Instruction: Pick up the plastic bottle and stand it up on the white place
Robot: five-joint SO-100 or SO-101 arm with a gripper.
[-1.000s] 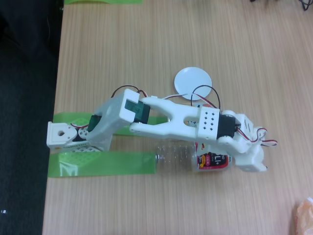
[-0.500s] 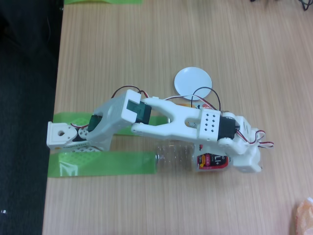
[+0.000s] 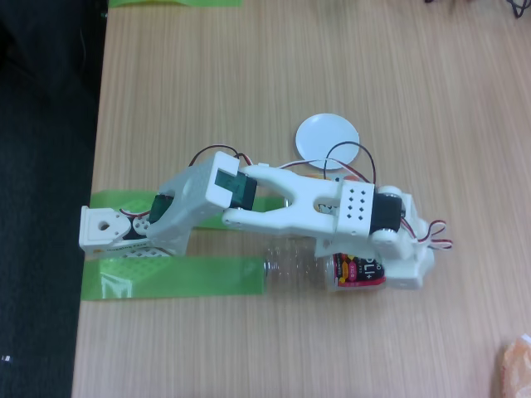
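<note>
Currently I'm at the grasp step: gripper (image 3: 390,269) sits over the lying plastic bottle (image 3: 319,267) at its label end, jaw state hidden from me. Next move calls for lifting it toward the white place (image 3: 328,136) at twelve o'clock.

Wooden table (image 3: 249,75), green tape strips (image 3: 174,278) near its left edge, orange object (image 3: 516,365) at bottom right corner

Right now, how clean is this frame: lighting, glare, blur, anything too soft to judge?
In the fixed view, lighting is even and soft, with faint shadows under the arm; mild glare whitens the white plate; the plastic bottle reads low-contrast where it is clear, sharper at its label; the gripper is a white blur against itself, so its jaws cannot be judged; an orange thing is cut off by the frame.
</note>
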